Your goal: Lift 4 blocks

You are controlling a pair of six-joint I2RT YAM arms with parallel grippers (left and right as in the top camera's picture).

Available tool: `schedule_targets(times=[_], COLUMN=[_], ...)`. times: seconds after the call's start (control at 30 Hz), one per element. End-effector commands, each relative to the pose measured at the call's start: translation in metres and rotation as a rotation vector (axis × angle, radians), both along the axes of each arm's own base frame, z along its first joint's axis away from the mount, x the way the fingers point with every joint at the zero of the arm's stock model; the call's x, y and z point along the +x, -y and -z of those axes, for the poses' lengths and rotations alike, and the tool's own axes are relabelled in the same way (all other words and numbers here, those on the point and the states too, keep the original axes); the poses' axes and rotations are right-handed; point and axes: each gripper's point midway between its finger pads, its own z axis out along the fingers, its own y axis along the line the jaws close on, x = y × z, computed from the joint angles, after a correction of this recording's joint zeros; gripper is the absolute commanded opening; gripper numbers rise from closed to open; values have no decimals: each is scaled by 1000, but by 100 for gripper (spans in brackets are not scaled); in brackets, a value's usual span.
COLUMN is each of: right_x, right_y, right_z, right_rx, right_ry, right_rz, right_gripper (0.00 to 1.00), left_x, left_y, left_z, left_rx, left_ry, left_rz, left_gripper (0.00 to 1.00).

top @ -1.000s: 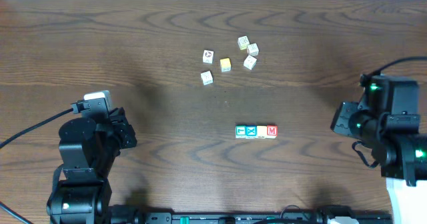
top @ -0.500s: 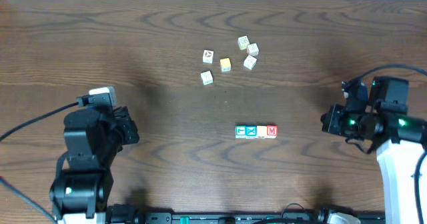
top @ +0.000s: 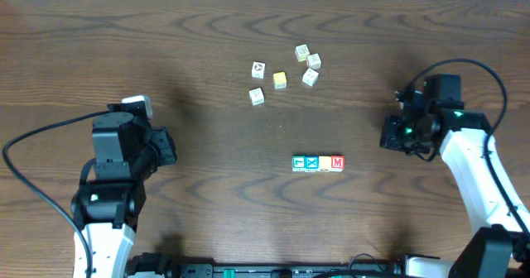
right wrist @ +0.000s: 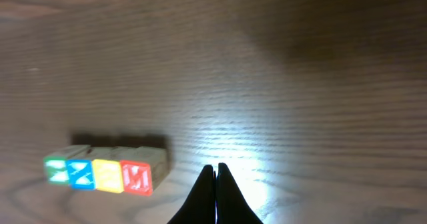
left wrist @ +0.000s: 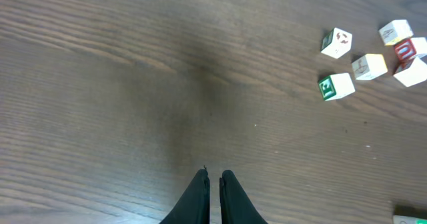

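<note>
Four small square-edged painted cubes, the blocks [top: 318,163], sit touching in a straight row on the dark, grained wooden table [top: 207,195]. Well left of the row the left gripper [left wrist: 213,179] hovers high; near its right end hangs the right gripper [right wrist: 215,172]; both clenched, empty

White M on the red block [right wrist: 137,177], legible from the right wrist and from overhead. White X on the blue block [right wrist: 81,174] in the same row. Pale marks on the teal-green block [right wrist: 56,170] and yellow-orange block [right wrist: 107,175], too blurred to read. Prints on the loose cubes [left wrist: 369,66] likewise illegible.
</note>
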Motion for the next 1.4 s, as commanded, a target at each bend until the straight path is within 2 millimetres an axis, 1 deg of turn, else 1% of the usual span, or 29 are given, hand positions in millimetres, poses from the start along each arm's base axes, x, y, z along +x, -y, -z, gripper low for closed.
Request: schedule_targets(times=[0.0,0.17,0.3,0.4,0.5,0.73,0.87,1.03,1.37], right_x=[2,-1,-5,-5,-3,-8,-15,-28,-48], right_y=[12,-3,-17,-25,-32,-40,-53,-64,-62], right_z=[11,28,44,55,60,70,72,79,94], right_rx=[-133,-134,-129,-128,-118,-114,-77,-78,-75], right_ry=[-23,-73,-120,-146,-149,-185,-204,-232,-288], right_rz=[12,-39,-86,-99,-110,-122,-148,-170,-115], right_gripper=[1,1,1,1,1,1,1,1,1], left_x=[3,7,8,9,10,12,12,12,11], left_y=[1,1,10,11,11,11,11,11,11], left_z=[11,24,37,46,51,51,51,51,52], left_rx=[-16,-20,-59,-65,-66,-65,-65,-65,-65], left_ry=[-29,-71,-121,-151,-166,-164,-164,-165,-169], left_rz=[-2,-1,34,37,37,37,37,37,37], left_gripper=[9,8,8,8,8,8,8,8,8])
